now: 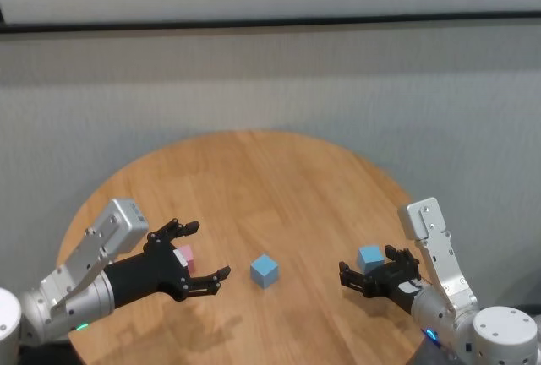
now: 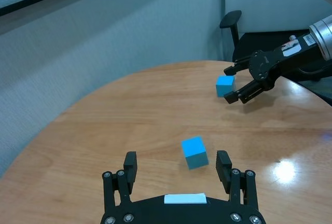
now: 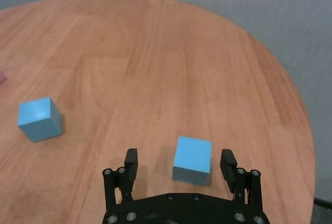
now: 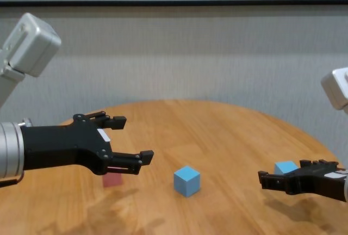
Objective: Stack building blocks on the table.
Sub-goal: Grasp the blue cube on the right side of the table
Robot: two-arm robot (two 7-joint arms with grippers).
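Observation:
On the round wood table (image 1: 279, 187) lie three blocks. The pink block (image 1: 184, 257) sits at the left, partly hidden under my left gripper (image 1: 208, 249), which hovers open above it with nothing held. Its wrist view does not show the pink block. A light blue block (image 1: 265, 270) lies in the middle, just ahead of the left fingertips (image 2: 223, 157) in the left wrist view. Another light blue block (image 1: 369, 258) rests at the right. My right gripper (image 1: 369, 263) is low and open, its jaws on either side of this block (image 3: 192, 159) with gaps showing.
The table's round edge (image 3: 295, 110) runs close beyond the right block. A grey wall panel stands behind the table, and a dark office chair (image 2: 232, 24) stands past the right rim. The far half of the tabletop (image 1: 270, 162) is bare wood.

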